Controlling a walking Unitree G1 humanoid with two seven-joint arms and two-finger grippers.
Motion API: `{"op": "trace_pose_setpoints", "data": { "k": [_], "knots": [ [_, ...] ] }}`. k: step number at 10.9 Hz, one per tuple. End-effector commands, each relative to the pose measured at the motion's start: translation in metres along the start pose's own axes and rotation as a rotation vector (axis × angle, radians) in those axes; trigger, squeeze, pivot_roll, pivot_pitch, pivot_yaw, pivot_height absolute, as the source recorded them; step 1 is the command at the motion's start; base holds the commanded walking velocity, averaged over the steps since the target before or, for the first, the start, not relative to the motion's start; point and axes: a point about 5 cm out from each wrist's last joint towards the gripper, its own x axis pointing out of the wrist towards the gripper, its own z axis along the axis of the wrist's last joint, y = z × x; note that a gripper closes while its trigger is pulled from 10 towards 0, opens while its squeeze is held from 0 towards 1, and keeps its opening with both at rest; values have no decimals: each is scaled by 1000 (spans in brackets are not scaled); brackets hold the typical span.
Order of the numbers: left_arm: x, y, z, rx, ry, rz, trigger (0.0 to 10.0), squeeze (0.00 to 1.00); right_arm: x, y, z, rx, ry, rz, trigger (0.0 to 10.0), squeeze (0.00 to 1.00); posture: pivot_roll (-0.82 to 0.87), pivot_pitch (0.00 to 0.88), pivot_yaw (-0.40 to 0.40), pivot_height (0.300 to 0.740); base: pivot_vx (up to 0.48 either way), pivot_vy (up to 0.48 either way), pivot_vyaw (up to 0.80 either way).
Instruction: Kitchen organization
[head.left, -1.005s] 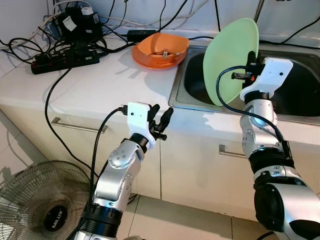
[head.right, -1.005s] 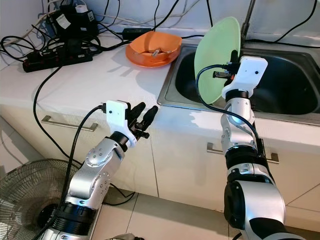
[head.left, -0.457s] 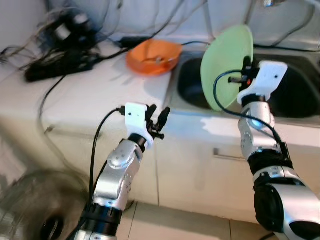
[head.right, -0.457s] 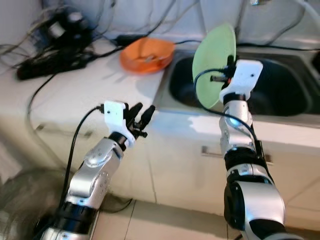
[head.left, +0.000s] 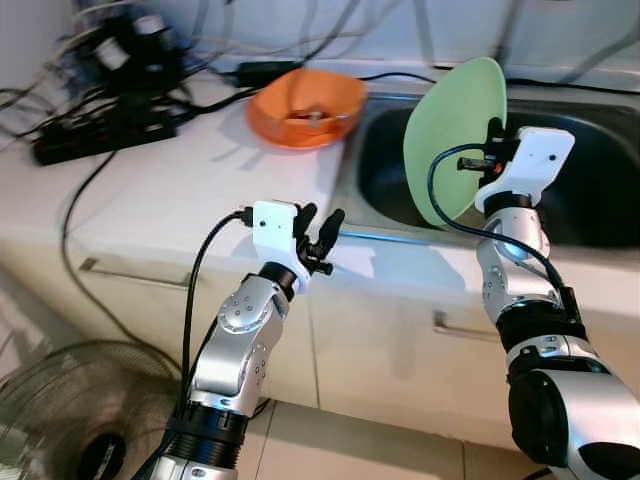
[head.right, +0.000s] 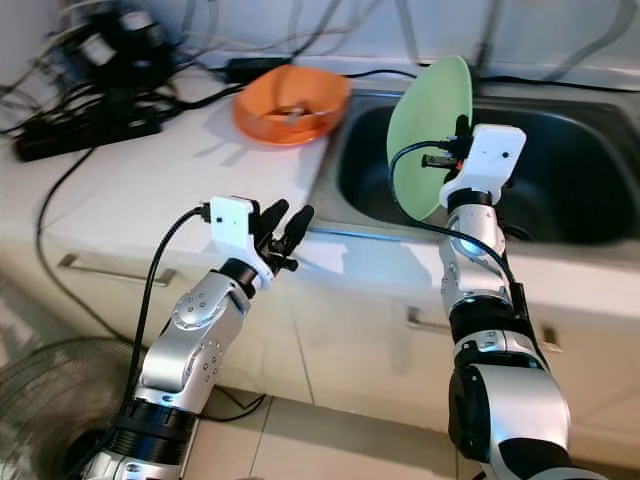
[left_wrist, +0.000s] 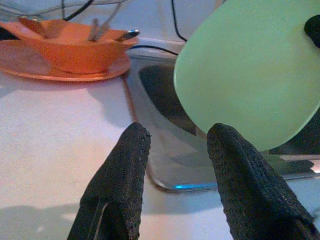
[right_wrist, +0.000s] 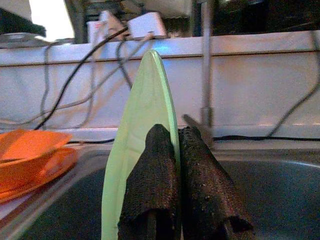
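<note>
Clearly, the right gripper (right_wrist: 175, 180) was clamped on the rim of the green plate (head.left: 452, 140), one black finger on each face, holding it nearly on edge above the sink (head.left: 590, 205). Over the last second that grip had not altered, and the plate kept the same upright tilt over the basin; the whole scene had slid and blurred between pictures, which points to the whole robot moving, and the dish with it. The left gripper (head.left: 318, 238) hovered just in front of the counter edge with its fingers (left_wrist: 117, 195) parted to a moderate gap and nothing between them, much as it had a second earlier. Further out, the orange bowl (head.left: 306, 104) sat on the white counter (head.left: 190, 170) beside the sink, with utensils resting in it and a tangle of cables (head.left: 110, 95) behind. Judging by this, the plate is mid-carry and yet to be set down.
</note>
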Motion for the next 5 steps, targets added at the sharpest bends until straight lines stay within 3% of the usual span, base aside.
{"op": "trace_pose_setpoints", "data": {
  "k": [1,3,5],
  "knots": [
    [0,1,0,8,1,5,10000,0,4,3,7,10,-27,8,10000,0,105,0,68,740,277,0,0],
    [1,0,-1,8,2,0,10000,0,4,4,6,12,-24,9,10000,0,102,0,69,740,287,0,0],
    [1,0,0,7,0,0,10000,0,3,4,6,21,-24,12,10000,0,101,0,68,740,457,0,0]
  ]
}}
